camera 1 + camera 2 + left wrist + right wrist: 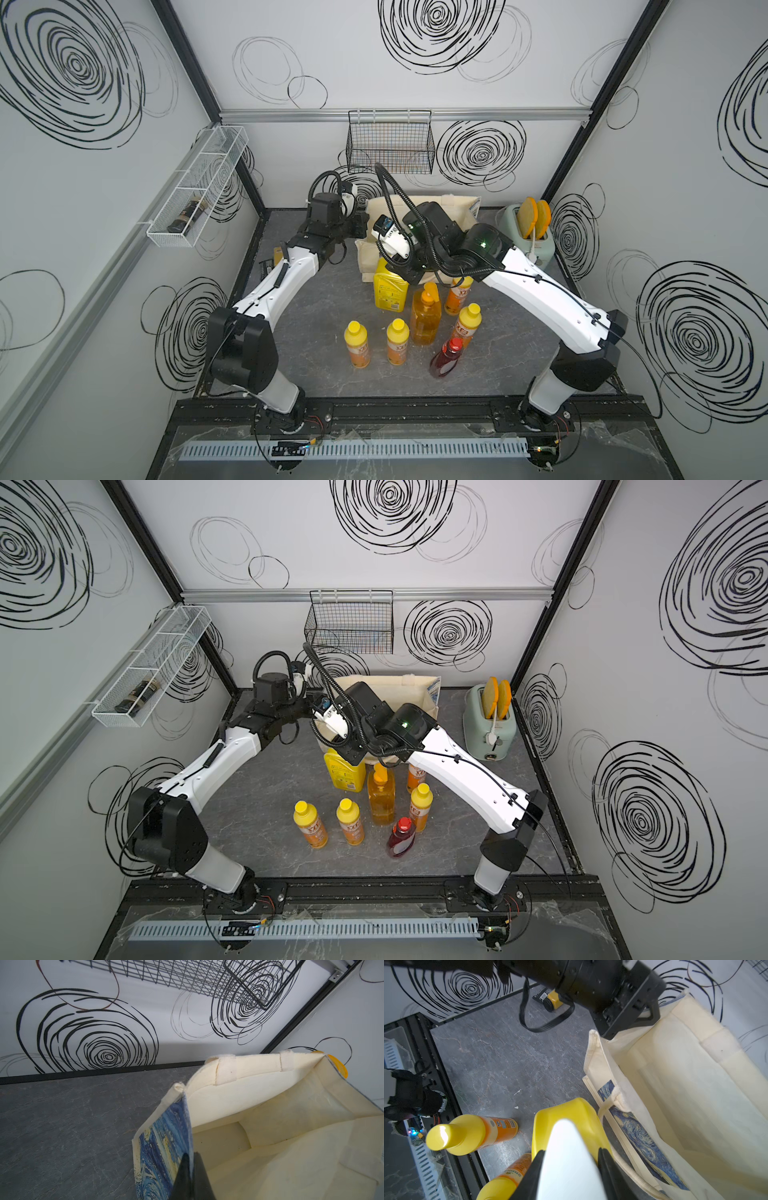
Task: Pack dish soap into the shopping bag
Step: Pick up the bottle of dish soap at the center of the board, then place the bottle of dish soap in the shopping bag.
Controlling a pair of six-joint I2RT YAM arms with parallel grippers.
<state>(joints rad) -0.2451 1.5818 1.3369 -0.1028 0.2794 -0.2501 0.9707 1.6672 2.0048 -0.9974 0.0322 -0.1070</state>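
Yellow pump bottle (390, 289) stands upright just in front of the shopping bag (459, 206), w/ its white pump head clamped between the right end effector (571, 1155) fingers. Left end effector (191, 1165) is pinched shut on the bag's rim (blue starry print outside, cream lining inside); bag mouth open. Farther in front of the bag: amber pump bottle (424, 322), four orange bottles (397, 341) & dark-red bottle (446, 358), standing on the grey surface (316, 316). Toaster (534, 245) sits beside the bag.

Black fingers (529, 1178) clamp the white pump (566, 1157) of the yellow bottle (571, 1113) beside the open shopping bag (695, 1084).
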